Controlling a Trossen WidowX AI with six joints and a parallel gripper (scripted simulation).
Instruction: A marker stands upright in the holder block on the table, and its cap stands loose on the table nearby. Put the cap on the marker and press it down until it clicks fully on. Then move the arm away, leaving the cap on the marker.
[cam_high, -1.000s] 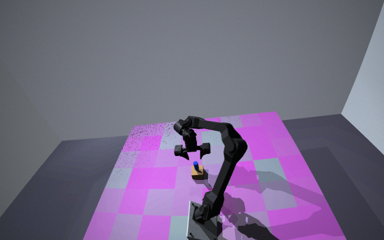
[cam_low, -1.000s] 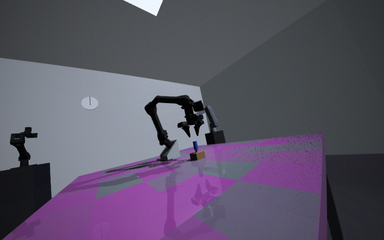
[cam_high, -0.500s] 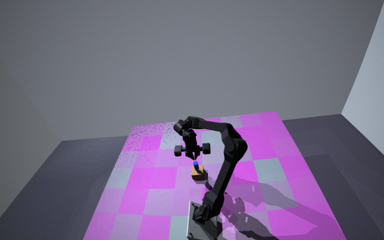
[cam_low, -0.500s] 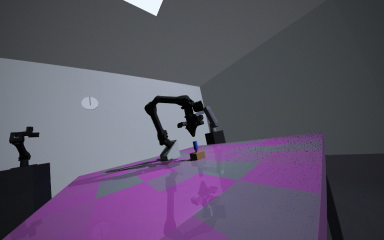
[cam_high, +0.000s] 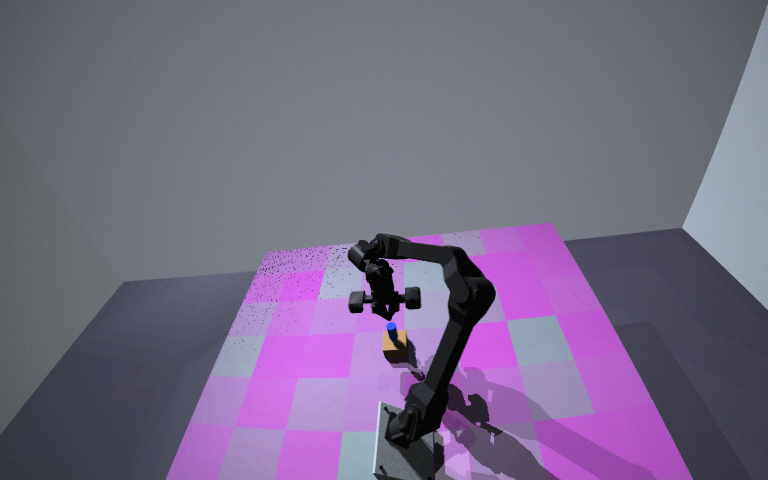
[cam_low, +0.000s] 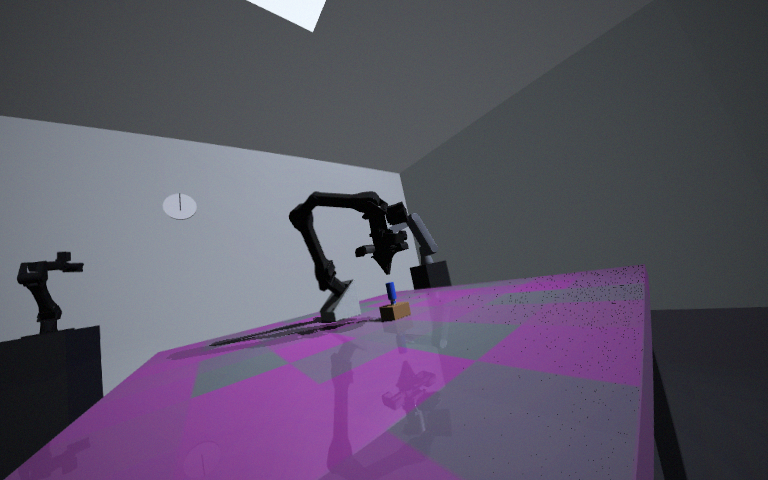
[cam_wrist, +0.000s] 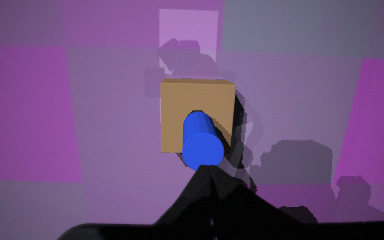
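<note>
The tan holder block (cam_high: 387, 339) (cam_low: 396, 313) (cam_wrist: 174, 117) sits on the table. The blue cap (cam_high: 391, 327) (cam_low: 390, 290) (cam_wrist: 203, 150) stands upright on the marker above the block. The cap hides most of the marker, and I cannot tell from these views whether it is pressed fully down. My gripper (cam_high: 390, 318) (cam_low: 387, 272) (cam_wrist: 207, 173) is shut with its fingertips together and nothing between them. It points down a little above the cap, with a gap between them in the exterior view.
The magenta and grey checked table (cam_high: 317, 356) (cam_low: 283, 418) carries my arm's base plate (cam_high: 390, 458) on the near side of the block in the top view. Another arm (cam_low: 39, 288) on a dark pedestal is at the left of the exterior view, and a grey one (cam_low: 421, 232) stands behind my gripper.
</note>
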